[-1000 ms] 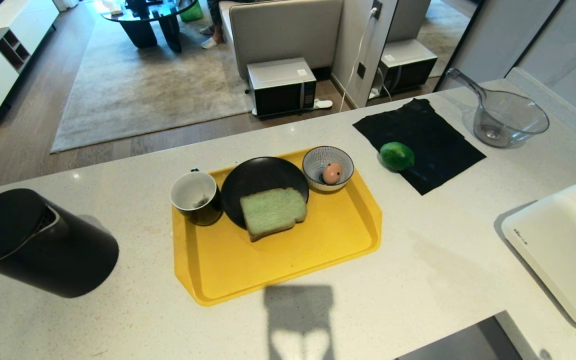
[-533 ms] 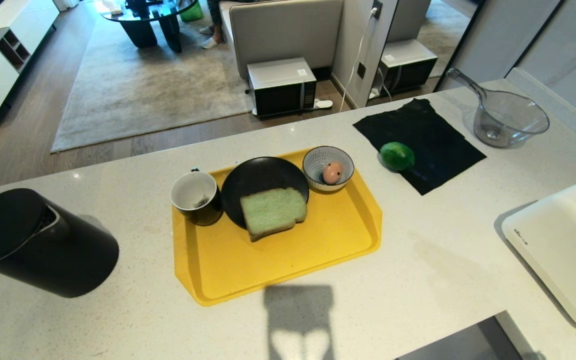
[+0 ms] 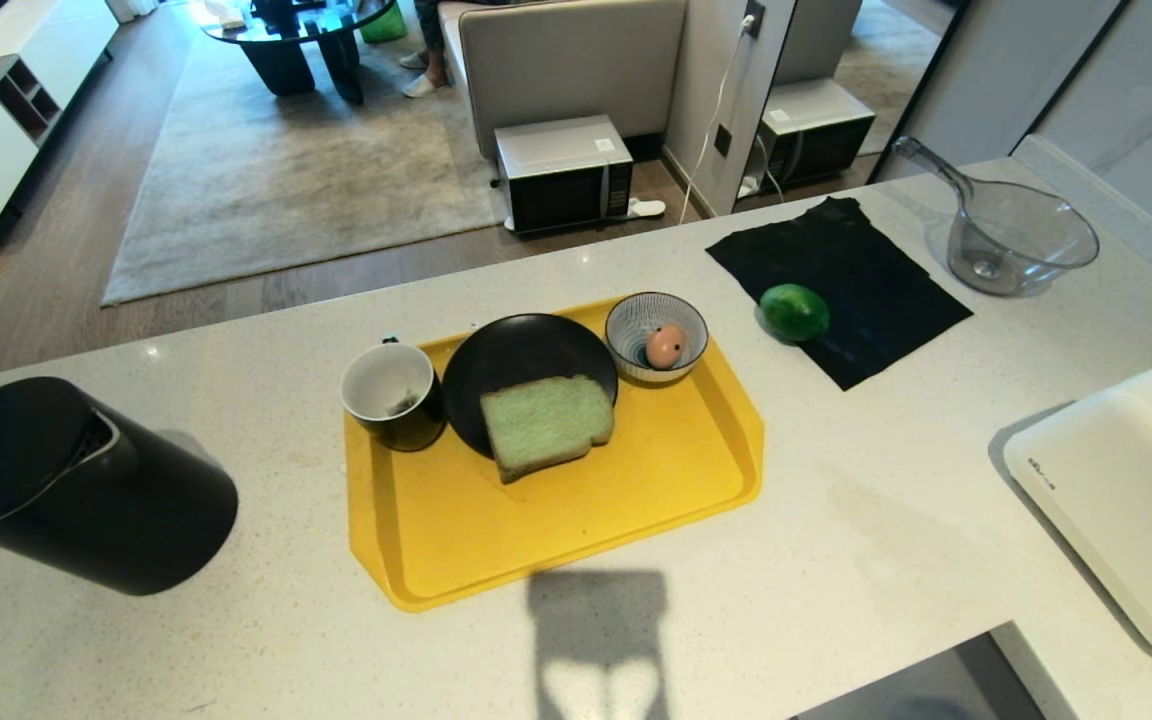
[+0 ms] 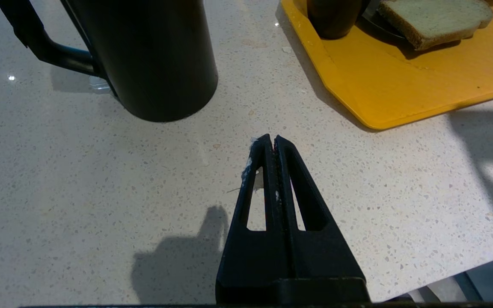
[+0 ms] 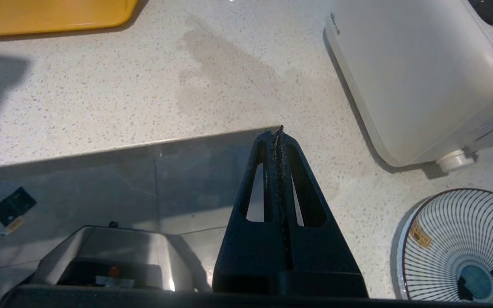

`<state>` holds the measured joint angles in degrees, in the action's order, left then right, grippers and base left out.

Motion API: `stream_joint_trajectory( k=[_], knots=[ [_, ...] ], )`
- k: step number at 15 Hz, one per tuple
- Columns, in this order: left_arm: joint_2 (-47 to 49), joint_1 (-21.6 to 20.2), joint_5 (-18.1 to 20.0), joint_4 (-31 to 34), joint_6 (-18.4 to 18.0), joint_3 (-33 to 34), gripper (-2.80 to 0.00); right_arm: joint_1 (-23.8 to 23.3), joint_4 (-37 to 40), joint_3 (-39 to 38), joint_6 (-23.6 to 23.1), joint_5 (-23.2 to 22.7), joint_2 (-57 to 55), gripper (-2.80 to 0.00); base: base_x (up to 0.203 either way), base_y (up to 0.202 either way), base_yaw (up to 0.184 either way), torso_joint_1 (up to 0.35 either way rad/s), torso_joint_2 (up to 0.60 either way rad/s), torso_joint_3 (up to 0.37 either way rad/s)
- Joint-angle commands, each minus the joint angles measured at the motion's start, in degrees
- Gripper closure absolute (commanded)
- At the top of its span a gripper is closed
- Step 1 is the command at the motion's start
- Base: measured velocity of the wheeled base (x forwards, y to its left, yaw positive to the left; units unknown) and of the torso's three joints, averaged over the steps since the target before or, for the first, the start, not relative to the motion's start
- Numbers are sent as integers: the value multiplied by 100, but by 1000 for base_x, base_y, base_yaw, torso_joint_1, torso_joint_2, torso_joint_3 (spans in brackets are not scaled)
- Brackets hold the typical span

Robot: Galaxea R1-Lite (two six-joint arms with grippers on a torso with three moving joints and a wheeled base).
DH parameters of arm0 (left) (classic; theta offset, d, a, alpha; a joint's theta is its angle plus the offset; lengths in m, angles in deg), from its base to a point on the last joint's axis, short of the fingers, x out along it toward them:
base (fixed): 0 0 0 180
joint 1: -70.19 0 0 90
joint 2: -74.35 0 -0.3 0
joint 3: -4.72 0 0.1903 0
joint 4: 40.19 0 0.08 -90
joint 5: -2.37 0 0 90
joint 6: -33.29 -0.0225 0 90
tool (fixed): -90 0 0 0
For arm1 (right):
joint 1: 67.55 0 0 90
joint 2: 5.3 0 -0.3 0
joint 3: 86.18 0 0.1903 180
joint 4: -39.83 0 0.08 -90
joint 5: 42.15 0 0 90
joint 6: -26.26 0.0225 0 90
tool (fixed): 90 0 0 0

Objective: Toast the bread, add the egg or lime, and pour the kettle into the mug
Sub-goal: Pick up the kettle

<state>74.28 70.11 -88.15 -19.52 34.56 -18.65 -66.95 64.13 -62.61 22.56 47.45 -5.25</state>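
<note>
While both hands are pressed together and empty, the bread and egg are already on the tray; the right hand (image 5: 279,130), near the toaster (image 5: 409,72), need not fetch the bread (image 3: 546,424).

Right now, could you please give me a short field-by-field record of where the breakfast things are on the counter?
bread: lying partly on the black plate, on the yellow tray
egg: in the striped bowl on the tray
mug: at the tray's left edge
lime: on the black cloth
kettle: on the counter, left of the tray
toaster: far right
left tool: shut, over bare counter
right tool: shut, near the toaster
</note>
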Motion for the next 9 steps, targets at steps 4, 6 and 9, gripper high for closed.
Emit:
stream_joint_trajectory(
  k=[4, 6, 9],
  knots=[
    [-10, -1, -2, -3, 5, 97, 0, 2, 13, 15, 141, 13, -5, 0, 0, 0, 0, 0, 0, 0],
    [-10, -1, -2, -3, 5, 97, 0, 2, 13, 15, 160, 31, -5, 0, 0, 0, 0, 0, 0, 0],
    [-10, -1, -2, -3, 5, 97, 0, 2, 13, 15, 160, 31, -5, 0, 0, 0, 0, 0, 0, 0]
  ],
)
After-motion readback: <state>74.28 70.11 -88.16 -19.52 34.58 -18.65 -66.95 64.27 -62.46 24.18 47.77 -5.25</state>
